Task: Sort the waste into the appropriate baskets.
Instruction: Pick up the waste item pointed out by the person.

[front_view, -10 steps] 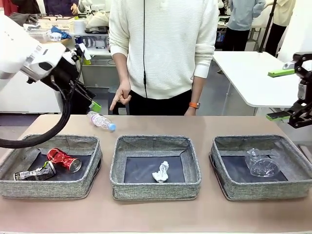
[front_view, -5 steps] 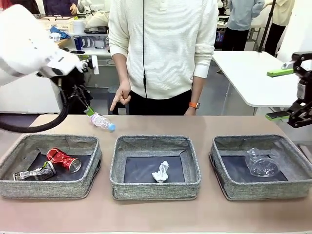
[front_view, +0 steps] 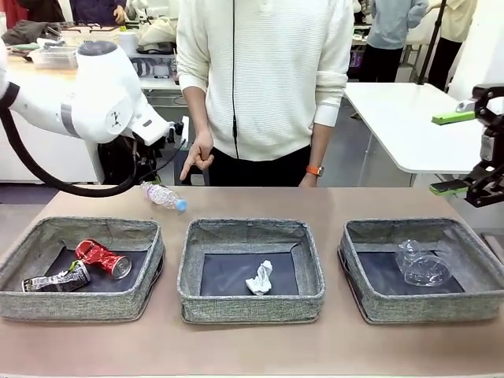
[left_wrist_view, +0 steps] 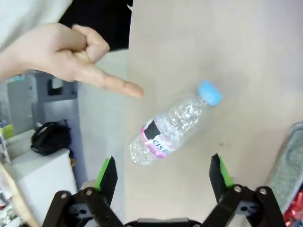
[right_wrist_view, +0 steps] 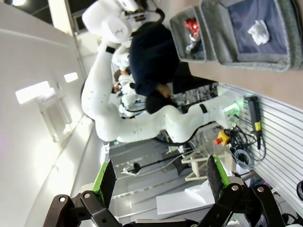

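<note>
The clear, ribbed bottle with blue cap lies on its side on the smooth tabletop near the far edge, with bare room around it. The left hand hangs over it, fingers spread, pinching nothing. A person's hand points at the bottle. Three woven grey baskets stand in a row: the left basket holds two cans, a crushed red can and a dark blue-silver can; the middle basket one crumpled white paper ball; the right basket one clear plastic cup. The right hand is spread at the right edge.
</note>
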Robot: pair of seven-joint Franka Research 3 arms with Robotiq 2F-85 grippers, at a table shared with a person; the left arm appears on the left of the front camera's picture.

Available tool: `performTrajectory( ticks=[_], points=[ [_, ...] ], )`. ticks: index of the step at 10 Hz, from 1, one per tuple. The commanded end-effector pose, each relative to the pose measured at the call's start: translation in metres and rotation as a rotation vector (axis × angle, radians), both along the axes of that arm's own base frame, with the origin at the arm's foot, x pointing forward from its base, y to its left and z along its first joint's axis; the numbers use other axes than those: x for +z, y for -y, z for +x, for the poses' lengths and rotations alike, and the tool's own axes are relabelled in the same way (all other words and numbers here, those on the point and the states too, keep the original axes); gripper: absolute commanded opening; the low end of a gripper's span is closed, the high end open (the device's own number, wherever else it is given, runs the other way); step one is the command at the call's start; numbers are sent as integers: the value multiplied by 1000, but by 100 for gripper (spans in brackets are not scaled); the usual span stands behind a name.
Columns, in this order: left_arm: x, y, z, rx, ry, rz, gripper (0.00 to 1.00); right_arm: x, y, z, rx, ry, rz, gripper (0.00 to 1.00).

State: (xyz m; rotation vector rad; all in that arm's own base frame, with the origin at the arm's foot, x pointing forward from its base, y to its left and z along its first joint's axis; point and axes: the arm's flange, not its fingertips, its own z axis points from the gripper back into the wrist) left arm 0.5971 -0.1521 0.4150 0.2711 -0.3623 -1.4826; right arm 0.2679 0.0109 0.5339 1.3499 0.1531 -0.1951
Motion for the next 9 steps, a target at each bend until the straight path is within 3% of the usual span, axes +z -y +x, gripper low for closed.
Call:
performTrajectory(
  ticks=[1, 7, 9],
  points=[
    [-6, -3, 13, 20, -2, 79, 100, 5, -1, -1, 0, -5, 16, 100],
    [-55, -7, 44, 54, -210, 32, 100, 5, -1, -1, 0, -5, 16, 100],
    [-68, -7, 47, 64, -225, 17, 100, 5, -1, -1, 0, -5, 16, 100]
  ],
)
